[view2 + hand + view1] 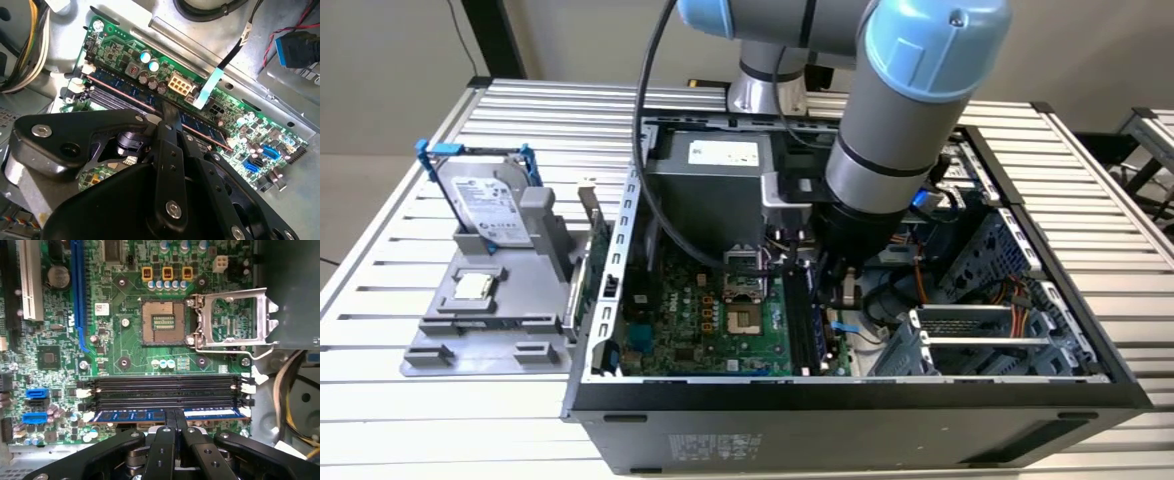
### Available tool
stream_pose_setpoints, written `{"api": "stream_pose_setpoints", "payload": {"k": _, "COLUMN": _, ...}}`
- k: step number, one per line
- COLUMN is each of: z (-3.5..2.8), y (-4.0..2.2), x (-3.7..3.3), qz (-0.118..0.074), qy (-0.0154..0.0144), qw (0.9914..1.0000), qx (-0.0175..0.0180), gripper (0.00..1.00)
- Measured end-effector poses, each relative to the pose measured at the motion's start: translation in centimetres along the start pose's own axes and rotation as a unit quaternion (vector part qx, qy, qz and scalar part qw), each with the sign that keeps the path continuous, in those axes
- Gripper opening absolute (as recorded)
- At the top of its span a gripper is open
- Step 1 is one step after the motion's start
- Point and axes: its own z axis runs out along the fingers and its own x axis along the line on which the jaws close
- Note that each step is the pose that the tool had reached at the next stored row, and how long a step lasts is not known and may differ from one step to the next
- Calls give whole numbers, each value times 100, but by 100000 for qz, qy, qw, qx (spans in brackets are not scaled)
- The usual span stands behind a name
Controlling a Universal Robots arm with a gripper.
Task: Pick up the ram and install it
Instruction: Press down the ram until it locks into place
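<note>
Gripper (175,416) pinches ram (131,415) — thin, blue; slotted.

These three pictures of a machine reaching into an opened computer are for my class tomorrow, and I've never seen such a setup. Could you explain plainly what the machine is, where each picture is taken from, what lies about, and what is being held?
The machine is a robot arm with grey and blue joints. The exterior view comes from a camera standing off the arm; it shows the arm reaching down into an open computer case on a slatted metal table. On the exterior view's left, a grey holder carries a silver hard drive in a blue frame.

Both wrist views come from cameras riding on the arm, looking past its black end effector at the green motherboard.

The end effector's two thin fingers are pinched together on the ram, a long bluish stick. It lies along the outermost of the long black slots, beside the open processor socket. Whether it is fully seated, I cannot tell.
</note>
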Motion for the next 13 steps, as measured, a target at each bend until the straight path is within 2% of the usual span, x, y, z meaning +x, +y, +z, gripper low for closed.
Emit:
{"api": "stream_pose_setpoints", "payload": {"k": 9, "z": -410, "y": 9, "x": -7, "qz": 5, "qy": 67, "qw": 100000, "qx": -17, "gripper": 0}}
{"api": "stream_pose_setpoints", "payload": {"k": 12, "z": -522, "y": 11, "x": -9, "qz": 3, "qy": 67, "qw": 100000, "qx": -15, "gripper": 0}}
{"api": "stream_pose_setpoints", "payload": {"k": 13, "z": -534, "y": 11, "x": -10, "qz": -2, "qy": 69, "qw": 100000, "qx": -17, "gripper": 0}}
